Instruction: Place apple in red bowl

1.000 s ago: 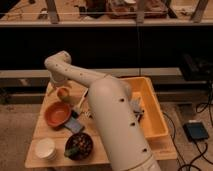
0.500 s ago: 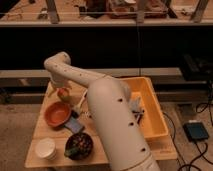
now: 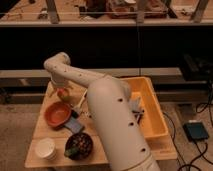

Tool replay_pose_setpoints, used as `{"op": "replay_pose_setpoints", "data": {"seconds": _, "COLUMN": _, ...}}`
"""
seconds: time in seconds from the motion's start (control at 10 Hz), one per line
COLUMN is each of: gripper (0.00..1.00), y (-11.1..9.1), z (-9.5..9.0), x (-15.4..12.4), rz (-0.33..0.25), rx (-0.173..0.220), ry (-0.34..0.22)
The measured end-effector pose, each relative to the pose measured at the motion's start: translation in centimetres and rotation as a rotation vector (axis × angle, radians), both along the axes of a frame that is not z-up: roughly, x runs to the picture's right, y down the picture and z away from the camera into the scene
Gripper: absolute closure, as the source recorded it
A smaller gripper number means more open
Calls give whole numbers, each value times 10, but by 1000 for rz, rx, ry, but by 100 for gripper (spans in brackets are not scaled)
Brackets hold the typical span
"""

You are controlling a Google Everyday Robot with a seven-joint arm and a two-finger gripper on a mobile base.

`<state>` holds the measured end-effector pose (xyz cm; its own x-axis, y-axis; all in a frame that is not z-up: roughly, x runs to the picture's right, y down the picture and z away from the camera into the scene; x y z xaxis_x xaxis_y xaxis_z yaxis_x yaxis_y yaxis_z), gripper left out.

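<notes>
The apple (image 3: 63, 93), red with a yellow-green patch, is at the back left of the wooden table, just behind the far rim of the red bowl (image 3: 57, 113). The red bowl is shallow, red-orange, and has nothing in it. My gripper (image 3: 61, 88) is at the end of the white arm, which bends down from the back left. It is directly over the apple and open, not yet touching or enclosing it. The apple is outside the bowl.
A large yellow bin (image 3: 148, 107) stands on the right of the table (image 3: 39, 131). A dark bowl with mixed contents (image 3: 79, 146) and a white cup (image 3: 46, 148) sit at the front left. A blue object (image 3: 75, 125) lies beside the red bowl. My white arm crosses the middle.
</notes>
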<state>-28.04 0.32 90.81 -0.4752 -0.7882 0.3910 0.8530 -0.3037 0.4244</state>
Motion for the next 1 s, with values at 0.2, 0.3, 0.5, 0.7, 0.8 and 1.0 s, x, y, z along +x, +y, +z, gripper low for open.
{"op": "replay_pose_setpoints", "data": {"seconds": 0.2, "gripper": 41, "y": 0, "z": 0, "x": 0, "rz": 0, "rx": 5, "ry": 6}}
{"op": "replay_pose_setpoints", "data": {"seconds": 0.3, "gripper": 42, "y": 0, "z": -1, "x": 0, "rz": 1, "rx": 6, "ry": 8}}
{"op": "replay_pose_setpoints", "data": {"seconds": 0.5, "gripper": 42, "y": -1, "z": -2, "x": 1, "rz": 5, "rx": 7, "ry": 10}}
{"op": "replay_pose_setpoints", "data": {"seconds": 0.7, "gripper": 42, "y": -2, "z": -3, "x": 2, "rz": 8, "rx": 10, "ry": 12}}
{"op": "replay_pose_setpoints", "data": {"seconds": 0.8, "gripper": 42, "y": -1, "z": -3, "x": 2, "rz": 7, "rx": 11, "ry": 13}}
{"op": "replay_pose_setpoints", "data": {"seconds": 1.0, "gripper": 42, "y": -3, "z": -4, "x": 2, "rz": 10, "rx": 17, "ry": 14}}
